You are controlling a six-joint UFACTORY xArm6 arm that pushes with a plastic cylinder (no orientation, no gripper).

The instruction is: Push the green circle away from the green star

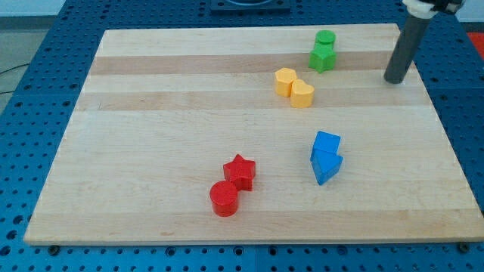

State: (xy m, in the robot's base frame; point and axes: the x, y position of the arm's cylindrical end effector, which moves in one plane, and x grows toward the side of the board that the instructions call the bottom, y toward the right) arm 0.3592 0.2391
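The green circle (326, 38) sits near the view's top edge of the wooden board (151, 136), touching the green star (321, 57) just below it. My tip (394, 79) rests on the board at the view's right, well to the right of both green blocks and slightly lower than the star. The dark rod rises up and to the right from the tip. The tip touches no block.
A yellow hexagon (285, 81) and a yellow heart (302, 94) touch each other below-left of the green star. A blue cube (327, 143) and a blue triangle (327, 168) sit lower right of centre. A red star (240, 171) and red circle (224, 199) lie near the bottom.
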